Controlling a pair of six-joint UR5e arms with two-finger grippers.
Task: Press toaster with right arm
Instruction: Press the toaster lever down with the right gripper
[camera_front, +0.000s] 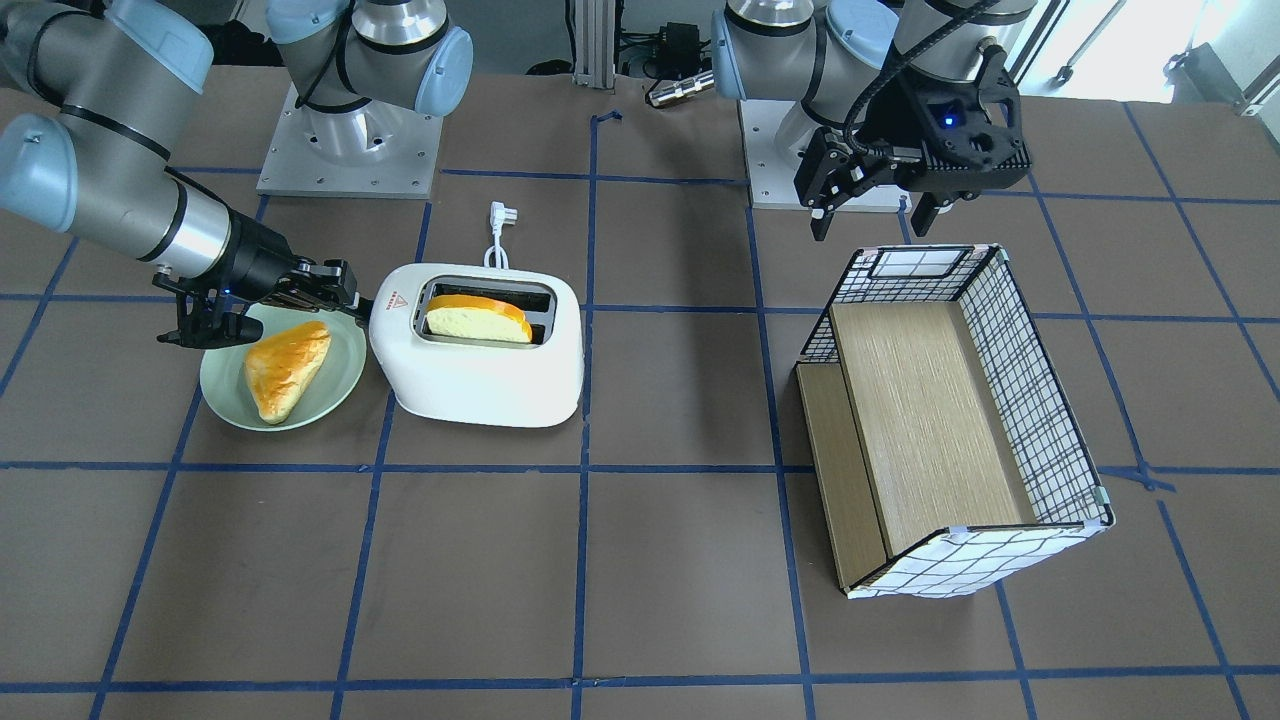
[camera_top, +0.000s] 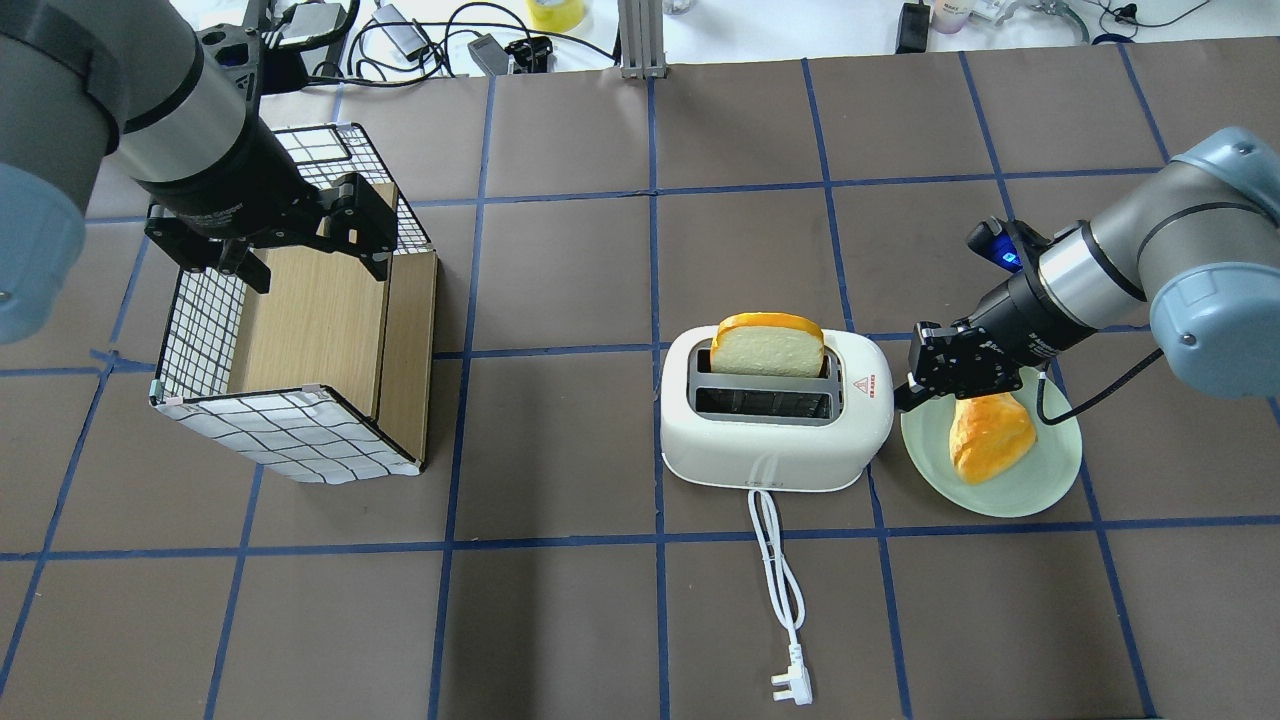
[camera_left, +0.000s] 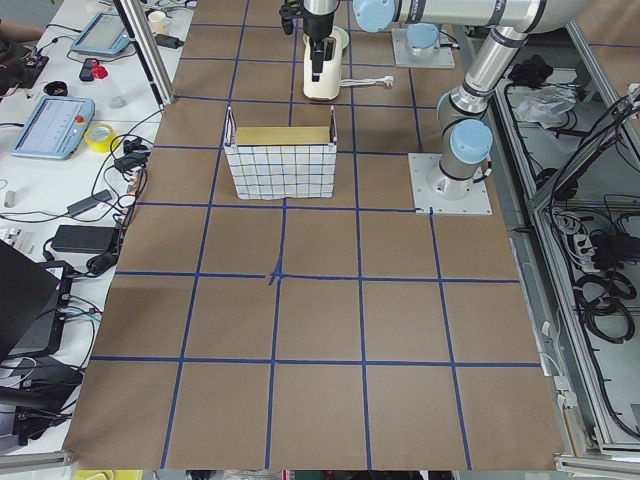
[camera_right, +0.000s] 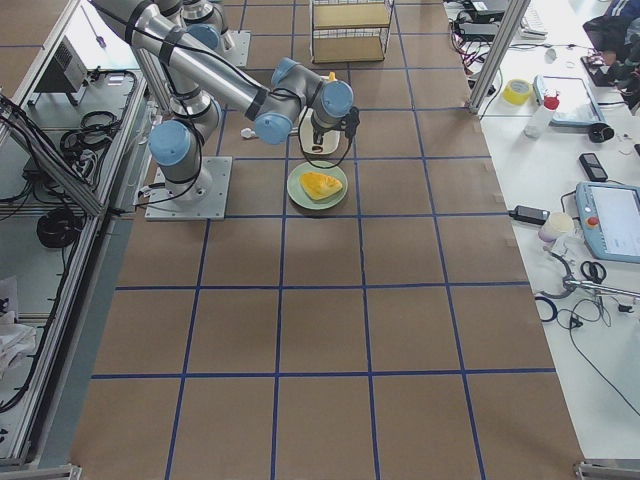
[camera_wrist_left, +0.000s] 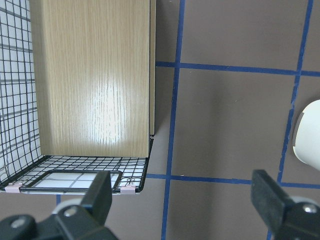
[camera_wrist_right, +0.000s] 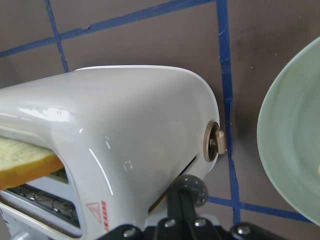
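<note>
The white toaster (camera_front: 480, 375) (camera_top: 775, 450) stands mid-table with a bread slice (camera_top: 768, 345) sticking up from one slot. Its end with a round knob and the lever slot fills the right wrist view (camera_wrist_right: 130, 115). My right gripper (camera_top: 903, 395) (camera_front: 358, 300) is low at that end, above the green plate's edge. Its jaws look shut and empty, and its tip (camera_wrist_right: 192, 192) is at the lever slot. My left gripper (camera_top: 312, 262) (camera_front: 872, 218) (camera_wrist_left: 185, 200) hangs open and empty over the wire basket, far from the toaster.
A green plate (camera_top: 1040, 490) (camera_front: 225, 395) with a bread piece (camera_top: 990, 435) lies right beside the toaster, under my right wrist. The toaster's white cord and plug (camera_top: 790, 685) trail toward me. A wire basket (camera_top: 290, 430) (camera_front: 1030, 400) with a wooden shelf stands on my left.
</note>
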